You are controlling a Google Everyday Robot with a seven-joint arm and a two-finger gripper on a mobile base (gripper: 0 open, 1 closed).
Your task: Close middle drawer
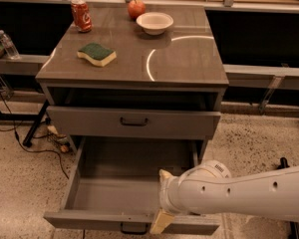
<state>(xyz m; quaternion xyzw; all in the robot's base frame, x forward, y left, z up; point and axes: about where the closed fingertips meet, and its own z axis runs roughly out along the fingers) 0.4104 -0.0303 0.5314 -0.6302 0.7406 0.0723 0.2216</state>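
The middle drawer (114,195) stands pulled far out beneath the top drawer (89,121). The gripper (161,199) sits at the right part of its front, fingers spread and holding nothing. That front runs left to right, so closing it likely calls for a push straight back, away from the camera.

Robotics lab, speckled floor (249,138), loose cables (12,128), metal rails (269,71), tool (161,200) at the middle drawer (114,195) front

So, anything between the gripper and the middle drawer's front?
Nothing, in the camera view. The open gripper hangs over the right side of the middle drawer, with its lower finger overlapping the front panel. Whether they touch is unclear.
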